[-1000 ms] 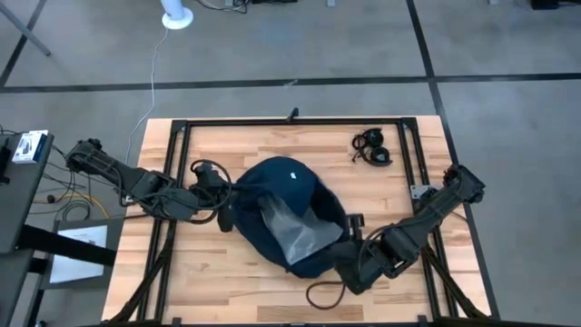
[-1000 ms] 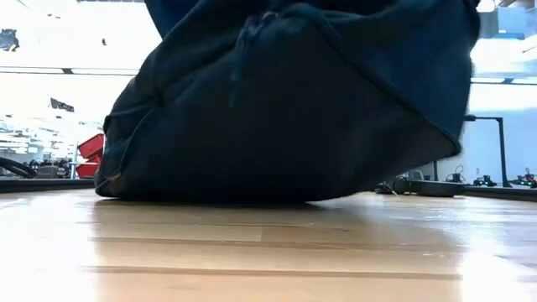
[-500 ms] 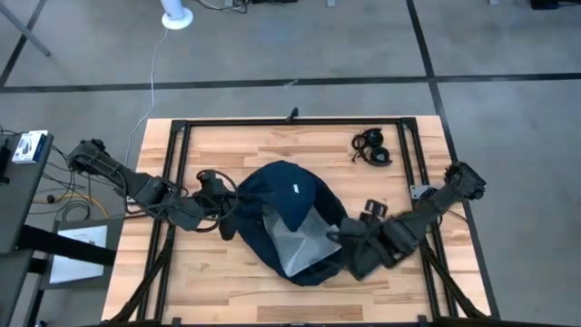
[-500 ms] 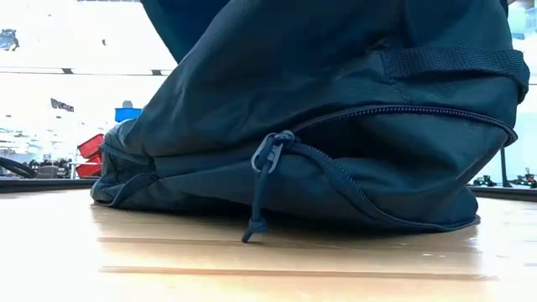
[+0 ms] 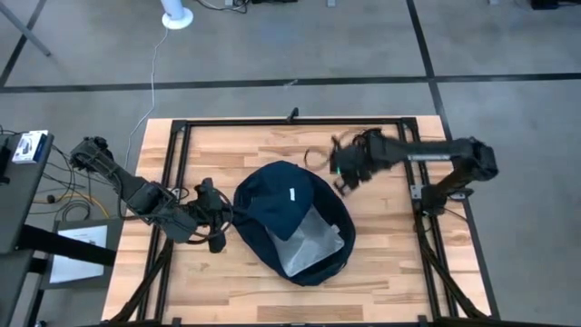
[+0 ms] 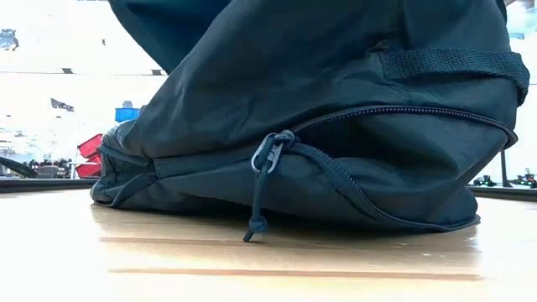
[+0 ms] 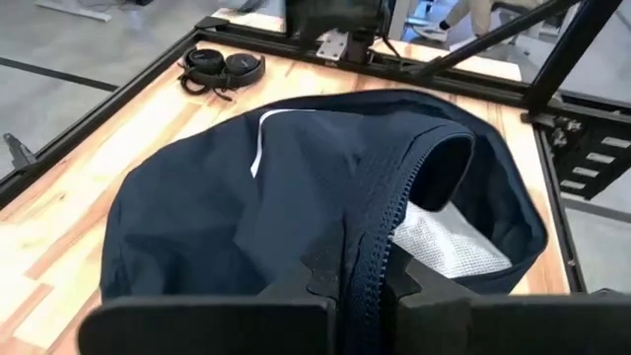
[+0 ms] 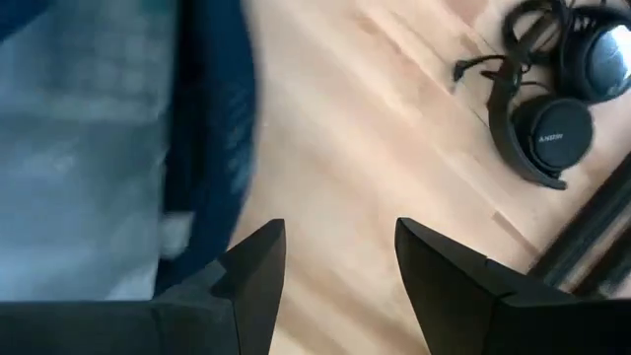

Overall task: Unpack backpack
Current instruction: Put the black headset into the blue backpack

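Note:
The dark navy backpack (image 5: 290, 218) lies on its side in the middle of the table, and its open mouth shows a clear crinkly bag (image 5: 309, 243) inside. In the low view the backpack (image 6: 336, 109) fills the picture, and a zip pull with a cord (image 6: 264, 164) hangs on its near side. My left gripper (image 5: 224, 218) is shut on the backpack's left edge. My right gripper (image 5: 348, 171) stands open over bare wood at the far right, beside black headphones (image 8: 552, 108), with nothing between its fingers (image 8: 251, 266). My left gripper pinches the zip edge of the backpack's mouth (image 7: 347, 258) between its two fingers (image 7: 317, 281). It comes in level from the table's left. The zip edge runs away from the fingers along their line, and the backpack's body rests on the table.
The headphones (image 5: 374, 143) lie at the far right, partly under my right arm. A thin dark cord (image 5: 316, 154) shows just left of my right gripper. A black metal frame (image 5: 290, 121) runs round the table. Bare wood lies to the near left and near right.
My right gripper has swung from the backpack's near right side toward the far edge, ending by the headphones. The backpack's near side has settled onto the table, so its zip pull now shows in the low view. My left gripper has gone a little toward the near edge, keeping its hold.

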